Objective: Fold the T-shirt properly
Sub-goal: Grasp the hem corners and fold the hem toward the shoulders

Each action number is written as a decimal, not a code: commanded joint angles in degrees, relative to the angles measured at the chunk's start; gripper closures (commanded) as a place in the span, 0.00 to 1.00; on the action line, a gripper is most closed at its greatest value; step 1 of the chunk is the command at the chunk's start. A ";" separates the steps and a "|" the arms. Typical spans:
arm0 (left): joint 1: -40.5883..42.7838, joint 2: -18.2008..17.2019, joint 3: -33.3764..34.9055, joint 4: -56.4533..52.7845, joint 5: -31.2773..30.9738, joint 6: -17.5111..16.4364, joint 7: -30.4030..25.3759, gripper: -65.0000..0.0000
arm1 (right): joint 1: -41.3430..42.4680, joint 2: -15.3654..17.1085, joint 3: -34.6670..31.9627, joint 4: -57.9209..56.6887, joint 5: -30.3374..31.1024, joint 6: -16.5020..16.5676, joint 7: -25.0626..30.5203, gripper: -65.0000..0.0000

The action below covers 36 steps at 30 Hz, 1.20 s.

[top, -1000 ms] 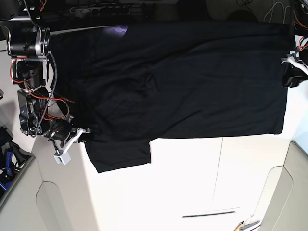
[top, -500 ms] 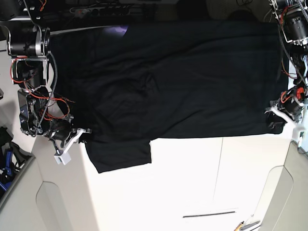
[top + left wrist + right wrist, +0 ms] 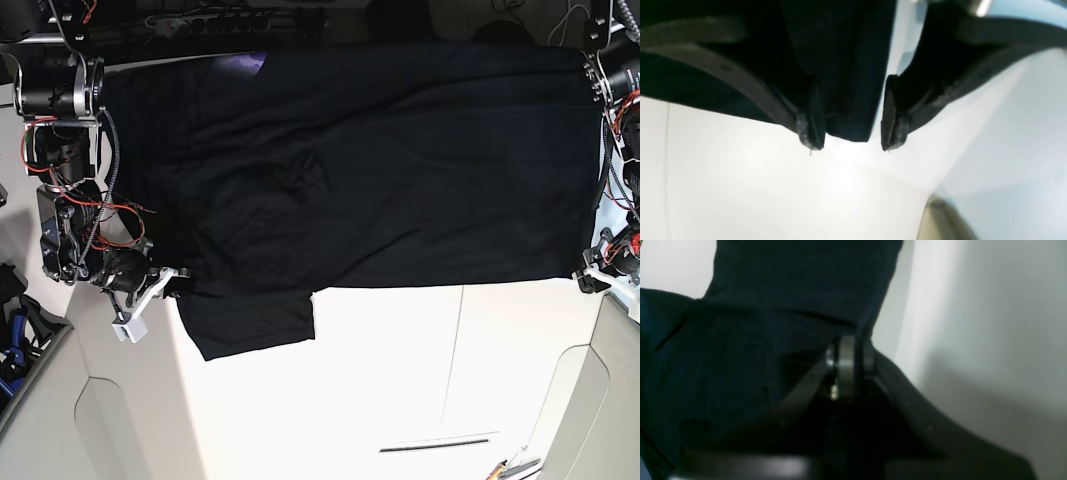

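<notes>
Sprawling soft black T-shirt (image 3: 380, 170), creased, w/ short sleeve.

The base camera hangs overhead and looks straight down on the white table (image 3: 400, 380), far enough to take in both arms at the left and right edges. The left wrist camera sits right behind the left gripper (image 3: 848, 138), facing out past its fingertips at a corner of the black T-shirt (image 3: 843, 66). The right wrist camera rides equally close behind the right gripper (image 3: 846, 366). All three share the T-shirt's edge and the table.
</notes>
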 commanded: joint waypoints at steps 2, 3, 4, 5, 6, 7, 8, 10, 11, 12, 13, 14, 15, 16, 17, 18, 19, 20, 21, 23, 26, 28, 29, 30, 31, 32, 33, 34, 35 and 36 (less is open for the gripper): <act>-2.51 -1.46 -0.24 -1.31 -0.68 -0.04 -1.25 0.53 | 1.05 0.63 -0.04 0.37 -1.09 -0.28 -0.85 1.00; -2.69 -1.49 -0.24 -2.21 -0.68 0.00 -1.25 0.53 | 1.05 0.63 -0.04 0.37 -1.09 -0.28 -0.85 1.00; -2.69 -1.60 -0.24 -2.89 -0.70 0.02 -1.25 0.53 | 1.03 0.63 -0.04 0.39 -1.09 -0.28 -0.85 1.00; -2.67 -1.64 -0.24 -3.52 -0.68 0.02 -1.27 0.53 | 1.03 0.66 -0.04 0.39 -1.11 -0.26 -0.85 1.00; -2.64 -1.75 -0.24 -4.20 -0.68 0.02 -1.27 0.53 | 1.03 0.63 -0.04 0.37 -1.09 -0.28 -0.85 1.00; -2.67 -1.77 -0.24 -4.96 -0.70 0.00 -1.27 0.53 | 1.05 0.63 -0.04 0.37 -1.09 -0.28 -0.85 1.00; -2.67 -1.77 -0.24 -5.64 -0.70 0.00 -1.27 0.53 | 1.05 0.63 -0.04 0.39 -1.09 -0.28 -0.85 1.00; -2.64 -1.60 -0.24 -6.75 -0.72 -0.02 -1.27 0.53 | 1.03 0.63 -0.04 0.37 -1.09 -0.28 -0.85 1.00; -2.64 -1.46 -0.24 -7.19 -0.76 -0.02 -1.29 0.53 | 1.03 0.63 -0.04 0.37 -1.07 -0.28 -0.85 1.00; -2.62 -1.40 -0.24 -7.37 -0.74 -0.07 -1.42 0.53 | 1.05 0.63 -0.04 0.39 -1.09 -0.28 -0.85 1.00; -2.64 -1.29 -0.24 -7.48 -0.76 -0.07 -1.44 0.53 | 1.05 0.63 -0.04 0.39 -1.09 -0.28 -0.85 1.00; -2.64 -1.27 -0.24 -7.48 -0.81 -0.07 -1.44 0.53 | 1.05 0.63 -0.04 0.39 -1.09 -0.28 -0.85 1.00; -2.64 -1.27 -0.24 -7.48 -1.31 -0.13 -1.42 0.53 | 1.03 0.63 -0.04 0.37 -1.09 -0.28 -0.85 1.00; -2.64 -1.29 -0.24 -7.48 -2.19 -0.72 -1.42 0.53 | 1.03 0.63 -0.04 0.39 -1.09 -0.28 -0.85 1.00; -2.64 -1.27 -0.24 -7.48 -2.86 -1.31 -1.36 0.53 | 1.05 0.63 -0.04 0.37 -1.09 -0.28 -0.85 1.00; -2.64 -1.27 -0.24 -7.48 -3.41 -2.08 -1.14 0.53 | 1.05 0.63 -0.04 0.39 -1.09 -0.28 -0.85 1.00; -2.64 -1.27 -0.24 -7.48 -3.89 -2.64 -0.98 0.54 | 1.05 0.63 -0.04 0.39 -1.09 -0.28 -0.85 1.00; -2.64 -1.27 -0.24 -7.48 -4.35 -2.67 -1.03 0.57 | 1.05 0.63 -0.04 0.37 -1.11 -0.31 -0.85 1.00; -2.64 -1.29 -0.24 -7.48 -4.63 -2.62 -1.11 0.63 | 1.05 0.66 -0.04 0.39 -1.11 -0.42 -0.85 1.00; -2.64 -1.29 -0.26 -7.48 -4.63 -2.64 -2.64 0.81 | 1.07 0.63 -0.02 0.37 -1.09 -0.48 -0.85 1.00; -2.64 -1.29 -0.26 -7.45 -4.92 -2.62 -4.76 1.00 | 1.05 0.68 0.04 0.55 -1.09 -0.48 -0.96 1.00; -2.64 -1.29 -0.26 -7.45 -6.58 -2.64 -5.38 1.00 | 1.07 0.68 0.76 0.55 -1.09 -0.48 -1.03 1.00; -2.64 -1.29 -0.26 -7.45 -7.48 -2.69 -5.46 1.00 | 1.09 0.68 1.46 0.63 -1.09 -0.48 -1.03 1.00; -2.64 -1.29 -0.26 -7.34 -8.33 -3.39 -5.53 1.00 | 1.09 0.68 2.40 0.98 -1.11 -0.48 -1.01 1.00; -2.64 -1.29 -0.26 -7.34 -8.92 -4.66 -5.53 1.00 | 1.09 0.79 3.56 1.40 -1.11 -0.48 -1.01 1.00; -2.64 -1.29 -0.26 -7.19 -9.27 -6.10 -5.53 1.00 | 1.11 0.90 4.81 1.81 -1.14 -0.48 -1.01 1.00; -2.64 -1.27 -0.26 -7.04 -9.38 -6.86 -5.53 1.00 | 1.09 1.14 6.19 2.27 -1.16 -0.48 -0.96 1.00; -2.67 -1.29 -0.26 -6.95 -9.44 -6.97 -5.53 1.00 | 1.14 1.46 7.50 2.58 -1.16 -0.48 -0.81 1.00; -2.67 -1.29 -0.26 -6.84 -9.70 -6.95 -5.53 1.00 | 1.25 1.81 8.74 2.69 -1.16 -0.50 -0.81 1.00; -2.67 -1.29 -0.26 -6.67 -10.12 -6.95 -5.51 1.00 | 1.27 2.27 9.90 2.75 -1.14 -0.48 -0.83 1.00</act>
